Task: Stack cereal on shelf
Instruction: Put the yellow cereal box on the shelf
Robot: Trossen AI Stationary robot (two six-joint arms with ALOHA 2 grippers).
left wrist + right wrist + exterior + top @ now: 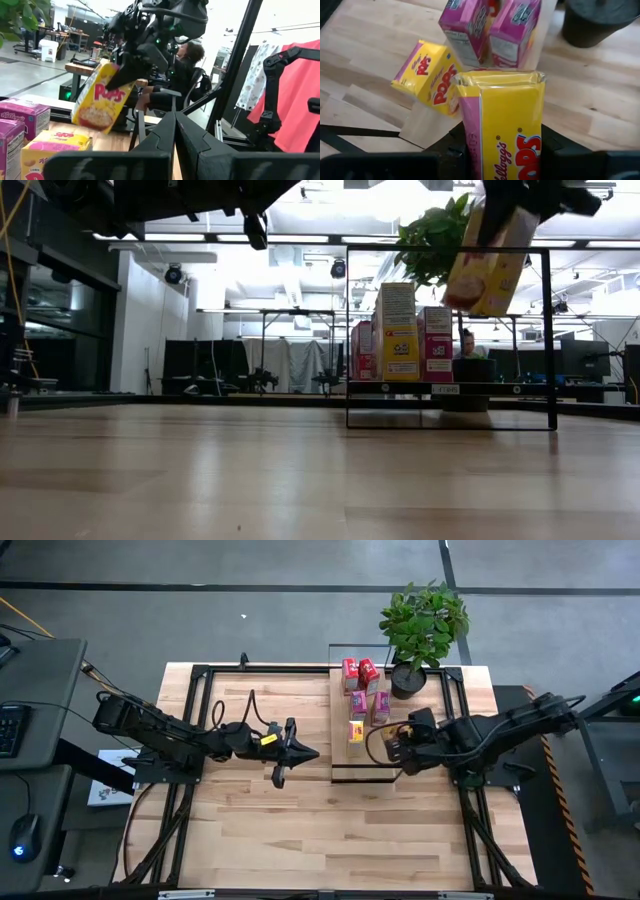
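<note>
Above the right end of the shelf [345,768], we hold a yellow cereal box [507,125] in the right gripper [398,748], its fingers pressed against the two broad faces of the carton near one end. Seen from the left wrist, the box hangs tilted in the air, clear of the plank and of the other boxes. Five more stand on the shelf already: two red boxes [358,672] at the far end by the potted plant [422,625], two pink boxes [369,705] next, and a second yellow box [356,731] nearest our load.

We judge the carton light and thin-walled, so it should dent under a hard squeeze and could swing or slip on its glossy print if held too loosely. Gripping across the flat faces, close to the middle, seems safest to us; the corners would crush. Set down tilted, so light a box may well tip over.

Our left gripper [293,751] waits shut over the middle of the table [300,830], holding nothing.
</note>
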